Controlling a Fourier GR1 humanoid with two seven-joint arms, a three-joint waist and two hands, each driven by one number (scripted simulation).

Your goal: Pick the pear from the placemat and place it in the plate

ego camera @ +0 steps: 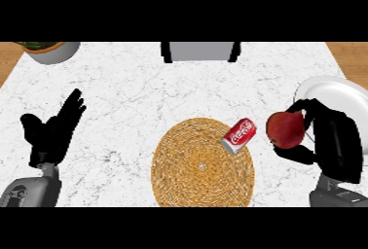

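Two black hands show at the lower edge of the head view; the right hand (327, 143) at about four o'clock has its fingers and thumb curled round a red, rounded pear (285, 129), which is off the counter and no longer on the mat; the left hand (52, 129) at about eight o'clock rests with its fingers straight and spread, holding nothing.

Between them at six o'clock lies the round woven straw placemat (203, 165), and a small red cola can (239, 135) lies on its side across the mat's edge at one o'clock, just beside the held fruit; farther out, at three o'clock, the round white plate (338, 92) sits partly hidden behind the right hand, touching the view's right edge.

Judging from this, the carry is the step in hand, and it is most of the way done; to do it well the hand should move the fruit up and away toward two o'clock, keeping it off the can, and bring it over the bare middle of the plate rather than its near rim; the fingers should part only once the fruit is low over the plate, since a rounded fruit is likely to roll.

At eleven o'clock a pale round pot with greenery (49, 50) stands far off; at twelve a grey chair back (200, 51) shows.
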